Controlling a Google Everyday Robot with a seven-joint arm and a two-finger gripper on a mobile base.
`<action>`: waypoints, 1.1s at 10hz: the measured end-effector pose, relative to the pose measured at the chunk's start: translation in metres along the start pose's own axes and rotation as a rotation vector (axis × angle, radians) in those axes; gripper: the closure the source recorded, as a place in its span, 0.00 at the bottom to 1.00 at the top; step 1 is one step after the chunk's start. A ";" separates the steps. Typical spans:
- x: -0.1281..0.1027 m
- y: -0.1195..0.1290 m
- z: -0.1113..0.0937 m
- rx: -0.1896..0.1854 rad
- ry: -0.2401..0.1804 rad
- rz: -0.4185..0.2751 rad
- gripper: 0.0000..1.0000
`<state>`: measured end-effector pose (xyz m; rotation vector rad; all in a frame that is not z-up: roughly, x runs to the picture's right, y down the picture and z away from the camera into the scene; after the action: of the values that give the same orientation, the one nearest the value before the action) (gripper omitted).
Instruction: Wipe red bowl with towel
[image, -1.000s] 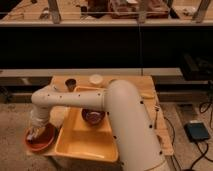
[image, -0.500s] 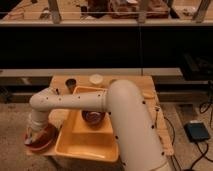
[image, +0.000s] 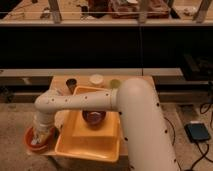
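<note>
The red bowl (image: 31, 141) sits at the front left corner of the wooden table. A pale towel (image: 41, 138) lies inside it. My white arm reaches from the right across the tray and bends down into the bowl. My gripper (image: 41, 131) is down in the bowl, right on the towel. The arm's wrist hides most of it.
A yellow tray (image: 95, 142) fills the table's middle, with a dark bowl (image: 93, 118) on it. A dark cup (image: 71, 83), a white lidded cup (image: 96, 79) and a greenish round item (image: 114, 82) stand along the far edge. A dark device (image: 198, 132) lies on the floor to the right.
The wrist has shifted slightly within the red bowl, with the towel under it. The bowl has shifted a little; the tray has stayed in place.
</note>
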<state>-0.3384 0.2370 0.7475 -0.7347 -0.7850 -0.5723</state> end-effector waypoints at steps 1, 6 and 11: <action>0.006 0.001 0.000 -0.004 0.009 0.012 0.80; 0.031 -0.036 -0.002 0.005 0.047 -0.012 0.80; 0.024 -0.061 0.018 0.002 0.034 -0.055 0.80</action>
<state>-0.3738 0.2083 0.7979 -0.7022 -0.7761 -0.6317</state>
